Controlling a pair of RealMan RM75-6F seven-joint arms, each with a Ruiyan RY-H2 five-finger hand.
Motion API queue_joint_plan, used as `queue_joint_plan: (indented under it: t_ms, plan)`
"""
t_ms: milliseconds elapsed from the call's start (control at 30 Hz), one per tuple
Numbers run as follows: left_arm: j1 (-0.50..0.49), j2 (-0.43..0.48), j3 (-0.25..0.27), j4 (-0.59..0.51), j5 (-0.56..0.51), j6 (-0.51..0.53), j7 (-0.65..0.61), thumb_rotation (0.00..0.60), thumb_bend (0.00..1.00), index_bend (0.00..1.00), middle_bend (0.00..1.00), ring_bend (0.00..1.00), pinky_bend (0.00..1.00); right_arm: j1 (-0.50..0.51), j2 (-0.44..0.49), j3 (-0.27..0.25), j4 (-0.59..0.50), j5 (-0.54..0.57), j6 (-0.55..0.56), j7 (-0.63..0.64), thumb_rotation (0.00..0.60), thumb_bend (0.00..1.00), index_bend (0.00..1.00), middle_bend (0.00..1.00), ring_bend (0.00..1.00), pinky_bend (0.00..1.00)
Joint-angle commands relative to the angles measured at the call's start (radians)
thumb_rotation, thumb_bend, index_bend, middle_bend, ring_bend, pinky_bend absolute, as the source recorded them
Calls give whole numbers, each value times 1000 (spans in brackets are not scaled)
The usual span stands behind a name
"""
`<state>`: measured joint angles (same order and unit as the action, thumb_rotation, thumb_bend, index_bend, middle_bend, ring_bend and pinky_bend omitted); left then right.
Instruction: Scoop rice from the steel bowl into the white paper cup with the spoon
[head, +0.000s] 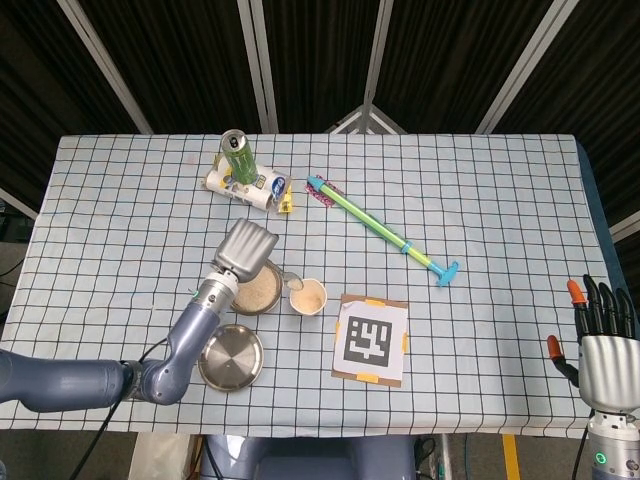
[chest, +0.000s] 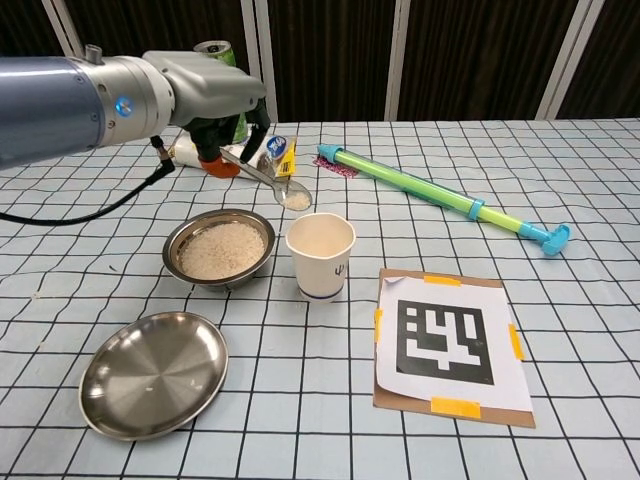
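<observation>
Right hand (head: 606, 345) stands at the near right edge of the bench (chest: 560, 330), fingers upright and spread, holding nothing. Left hand (chest: 215, 95), in smooth grey casing, pinches the handle of a metal spoon (chest: 270, 182) whose bowl carries a heap of white rice and hangs just beside the rim of the cup (chest: 320, 256), above the gap between cup and bowl (chest: 219, 247).

Nearest lies a shallow round steel plate (chest: 153, 372) with a speck or two of rice in it. Right of it a card (chest: 450, 345) bearing a black-and-white square marker is taped down with yellow tape. Behind the plate sits the steel bowl, roughly half full of rice. The white paper cup stands just right of the bowl; its inside looks pale, and its contents cannot be made out. Farther back a long green and blue plastic tube (chest: 440, 197) lies slantwise on the checked cloth. A green can (head: 236, 157) stands at the far left beside a white packet (head: 245, 186).
</observation>
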<state>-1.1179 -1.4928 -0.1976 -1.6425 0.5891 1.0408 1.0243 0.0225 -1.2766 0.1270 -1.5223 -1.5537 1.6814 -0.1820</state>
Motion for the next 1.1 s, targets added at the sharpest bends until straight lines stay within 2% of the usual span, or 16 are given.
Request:
queue_joint_plan:
  t_ms: [33,300,533,700,900,1100]
  plan:
    - [-22,-20,14,20,-4,4,32,600,559,560,993,1000,1000,0,-1,0,1,-1,2,0,600,383,0,0,0,0]
    - [-62,-62,53,67,30,17,89,600,559,560,993,1000,1000,-1,-2,1,3,-3,5,4,600,383,0,0,0,0]
    - [-93,-91,94,99,116,22,137,600,559,560,993,1000,1000,-1,-3,1,4,-4,6,5,600,383,0,0,0,0]
    - [-109,-88,154,128,275,15,158,600,559,560,994,1000,1000,-2,-4,1,5,-4,8,5,600,384,0,0,0,0]
    - [-128,-57,243,202,517,-6,175,600,559,563,994,1000,1000,-1,-4,2,5,-4,7,5,600,383,0,0,0,0]
    - [-131,-53,275,267,652,-11,167,600,559,562,994,1000,1000,-2,-3,2,3,-1,5,4,600,383,0,0,0,0]
